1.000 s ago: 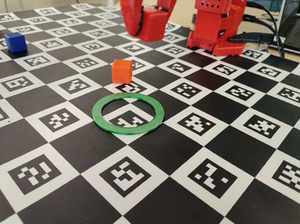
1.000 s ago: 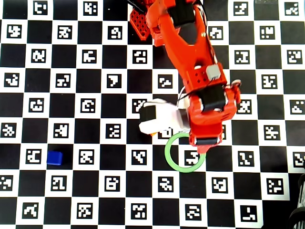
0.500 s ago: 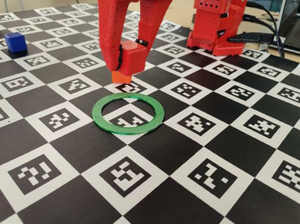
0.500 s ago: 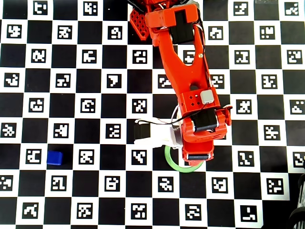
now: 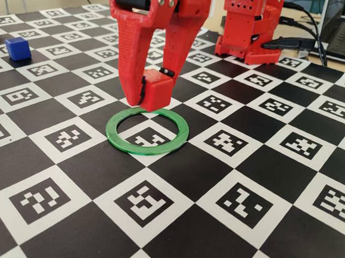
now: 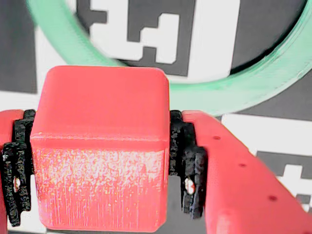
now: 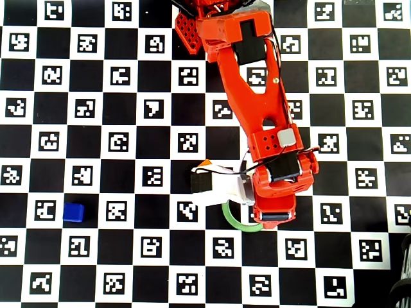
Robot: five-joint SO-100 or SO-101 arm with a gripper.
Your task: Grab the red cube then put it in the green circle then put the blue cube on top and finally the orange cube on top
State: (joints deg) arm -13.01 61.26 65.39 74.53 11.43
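Fixed view: gripper (image 5: 150,98) is pinched on the red cube (image 5: 159,91), one finger on each side, and the cube sits square in the grip. It hangs right at the far rim of the green circle (image 5: 115,137), not yet over the open centre; I can't tell whether its bottom edge clears the rim or touches it. The blue cube (image 5: 17,48) is well apart at far left on the checkered marker mat (image 5: 256,207). I can't see the orange cube here and assume the arm hides it. Wrist view: the red cube fills the frame, clamped between the black pads (image 6: 187,168), with no visible skew. The ring arc curves across the mat beyond the cube and its centre marker lies past that, so the cube is short of the target. Overhead view: the arm covers most of the ring and only a lower-left arc shows. The blue cube lies near the left edge, and a sliver of orange (image 7: 205,164) peeks out beside the white camera housing (image 7: 221,187), probably the orange cube, just outside the ring. My read: this is step one, the carry phase, with the red cube placement not done. The next move calls for a short advance until the cube is over the ring's centre, then lowering to the mat and opening the fingers without nudging the ring. After that I go for the blue cube.
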